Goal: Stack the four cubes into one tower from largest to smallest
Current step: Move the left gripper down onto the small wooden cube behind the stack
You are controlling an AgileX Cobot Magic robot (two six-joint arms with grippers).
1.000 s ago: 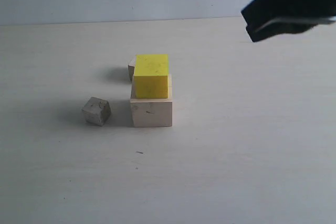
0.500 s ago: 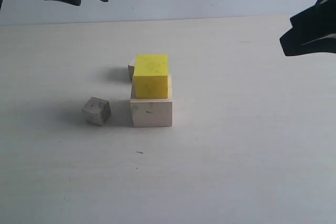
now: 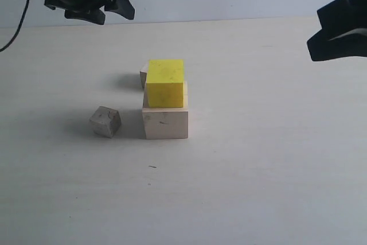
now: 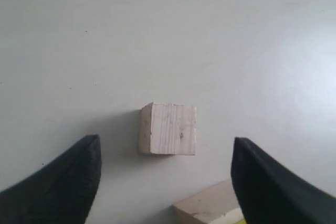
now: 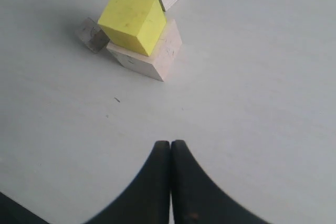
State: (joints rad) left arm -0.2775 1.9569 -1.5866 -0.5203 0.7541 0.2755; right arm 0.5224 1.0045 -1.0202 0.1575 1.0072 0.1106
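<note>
In the exterior view, the yellow cube (image 3: 165, 83) is sitting on the large wooden cube (image 3: 165, 123) near the middle of the table (image 3: 258, 170). A small greyish cube (image 3: 105, 121) is lying just left of the pair, and a second small cube (image 3: 143, 77) is peeking out behind them. The left gripper (image 3: 112, 12) is hanging high at the far left and the right gripper (image 3: 338, 32) at the right edge. In the left wrist view, its fingers (image 4: 63, 187) are standing spread wide and empty above the second small cube (image 4: 167, 128). In the right wrist view, the right gripper's fingers (image 5: 160, 182) are pressing together on nothing, well apart from the cubes.
</note>
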